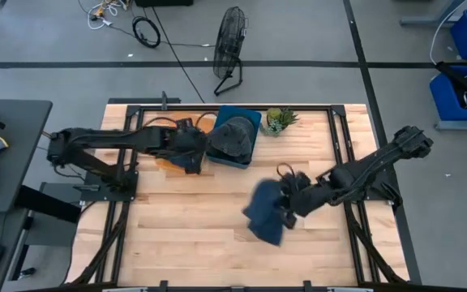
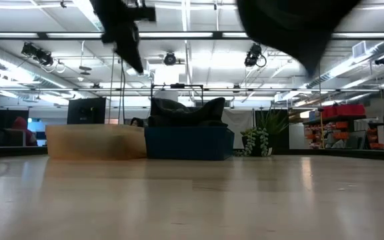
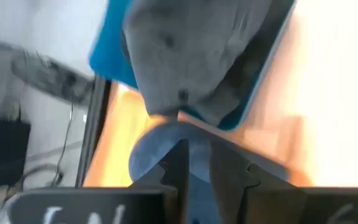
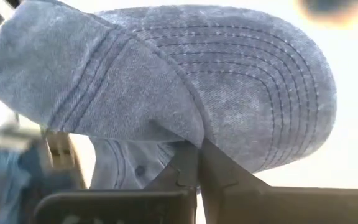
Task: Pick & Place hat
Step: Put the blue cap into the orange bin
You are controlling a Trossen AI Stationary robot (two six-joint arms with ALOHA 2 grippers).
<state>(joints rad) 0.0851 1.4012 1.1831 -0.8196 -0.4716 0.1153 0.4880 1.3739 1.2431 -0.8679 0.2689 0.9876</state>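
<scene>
On the wooden tabletop [image 1: 193, 235], blue bin [image 1: 246, 122] at the far edge holding a dark grey hat [image 1: 232, 138], right claw [image 1: 286, 212] raised mid-table pinching a blue denim hat [image 1: 264, 211], left claw [image 1: 194, 159] empty above another blue hat [image 1: 191, 162] beside the bin, small potted plant [image 1: 280, 119] just right of it

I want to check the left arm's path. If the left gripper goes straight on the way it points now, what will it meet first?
Probably the dark cap lying in the blue bin. The left gripper, nearly shut and empty, points toward it, and the left wrist view shows it just ahead. Depth is unclear.
</scene>
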